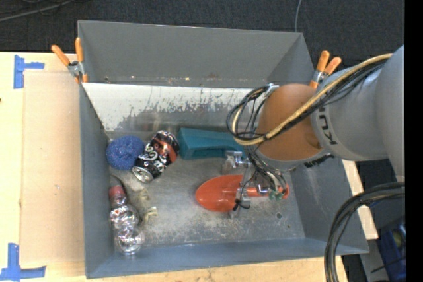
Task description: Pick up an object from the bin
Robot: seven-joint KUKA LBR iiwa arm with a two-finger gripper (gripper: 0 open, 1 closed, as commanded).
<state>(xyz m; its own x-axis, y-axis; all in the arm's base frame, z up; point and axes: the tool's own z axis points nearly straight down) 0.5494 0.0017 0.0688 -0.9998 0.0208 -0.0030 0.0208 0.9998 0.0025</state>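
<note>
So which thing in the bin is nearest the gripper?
The smooth orange-red oval piece, right beside the gripper; the teal rectangular block lies farther back, the patterned can far left.

Grey arm (370,117), seemingly domed orange cover (289,127)

Red-orange oval object (213,195): smooth, rounded, lying flat on bin (192,63) floor, right of centre.

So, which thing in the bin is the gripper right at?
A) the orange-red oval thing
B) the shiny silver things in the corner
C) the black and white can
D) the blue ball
A: the gripper is at the right end of the orange-red oval thing, while the other three lie well off to the left of the view.
</note>
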